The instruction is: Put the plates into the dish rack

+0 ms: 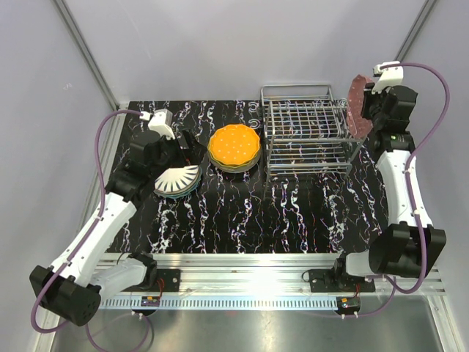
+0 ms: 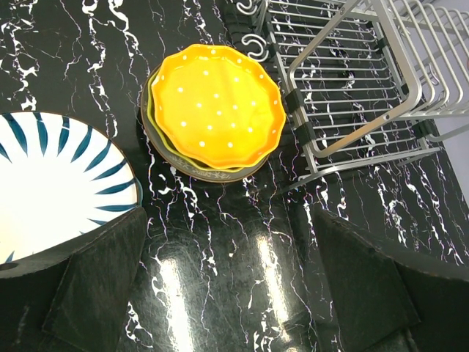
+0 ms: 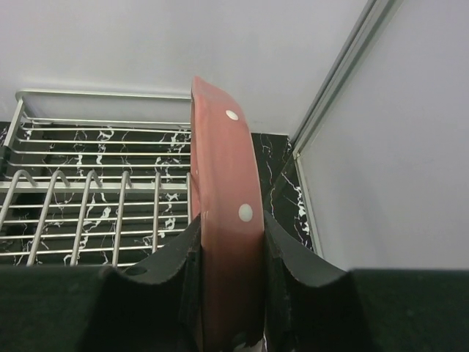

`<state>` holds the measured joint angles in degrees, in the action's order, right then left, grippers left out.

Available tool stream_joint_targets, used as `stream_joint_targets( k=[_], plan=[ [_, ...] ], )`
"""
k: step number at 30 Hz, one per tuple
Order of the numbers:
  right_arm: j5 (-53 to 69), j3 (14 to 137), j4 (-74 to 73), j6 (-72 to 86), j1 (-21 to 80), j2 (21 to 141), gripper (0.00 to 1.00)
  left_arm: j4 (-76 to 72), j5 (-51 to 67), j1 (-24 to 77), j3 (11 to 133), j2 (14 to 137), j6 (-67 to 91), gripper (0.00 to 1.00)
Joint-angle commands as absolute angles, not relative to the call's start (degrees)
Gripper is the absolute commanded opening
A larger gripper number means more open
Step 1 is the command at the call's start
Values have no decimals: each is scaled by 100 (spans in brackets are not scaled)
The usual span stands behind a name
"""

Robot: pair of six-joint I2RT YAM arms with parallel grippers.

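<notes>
- right tool [image 3: 229, 227]: pads clamped on the rim of a pink white-dotted round plate [image 3: 223, 161], nothing else in the jaws. Plate is held on edge, near upright.
- The plate sits at the right end of the chrome wire dish rack [image 1: 304, 136], raised above the base grid and not in a slot. Upright wires show just left of it in the right wrist view.
- No plate seated in the rack that I can see.
- left tool [image 2: 227, 213]: spread wide and empty over the black white-veined marble-pattern desk [image 1: 293, 213]. It is between a white round plate with dark-blue radial stripes [image 2: 51, 191] and an orange white-dotted scalloped plate [image 2: 216, 103].
- Both of those top small stacks left of the rack. The orange one lies just beside it.
- Risks, my read:
  - The pink plate is so near the rack's end that a straight drop could land it on a wire or outside the frame.
  - A rim-only grip means the plate may pivot on contact.
  - The rack looks light, so a side push could slide it.
  - One left finger overlaps the striped plate's edge in view. Can't tell if it touches, so it could clip it.
</notes>
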<state>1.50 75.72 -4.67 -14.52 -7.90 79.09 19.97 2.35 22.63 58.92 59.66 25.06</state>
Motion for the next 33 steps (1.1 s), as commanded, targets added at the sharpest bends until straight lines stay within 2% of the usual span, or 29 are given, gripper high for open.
stream_joint_targets(
  k=[1,3,10,11,13,14,19,21,28,33],
  plan=[
    [1107,7488,-2241,-1028,-668,8394,31,1819,255,2285,6187,5985,2479,99],
    [1081,7410,-2172,-1028,-668,8341,35,1828,264,2285,6187,5977,2479,99],
    [941,7225,-1969,-958,-668,7972,58,1819,272,2285,6187,5985,2487,99],
    [914,7207,-1960,-941,-668,7937,69,1819,272,2294,6187,5994,2479,99],
    [818,7190,-1890,-888,-668,7832,76,1819,264,2285,6187,6003,2487,99],
    [774,7189,-1881,-870,-668,7796,85,1811,264,2285,6179,6003,2479,99],
    [449,7259,-1802,-712,-668,7620,87,1819,255,2285,6187,6003,2479,99],
    [404,7286,-1784,-660,-668,7585,83,1819,255,2285,6187,5994,2487,99],
    [36,7303,-1486,-317,-668,7304,83,1828,229,2285,6187,5985,2470,99],
    [-246,7435,-1459,-150,-677,7172,76,1837,220,2294,6187,5985,2461,99]
  ],
)
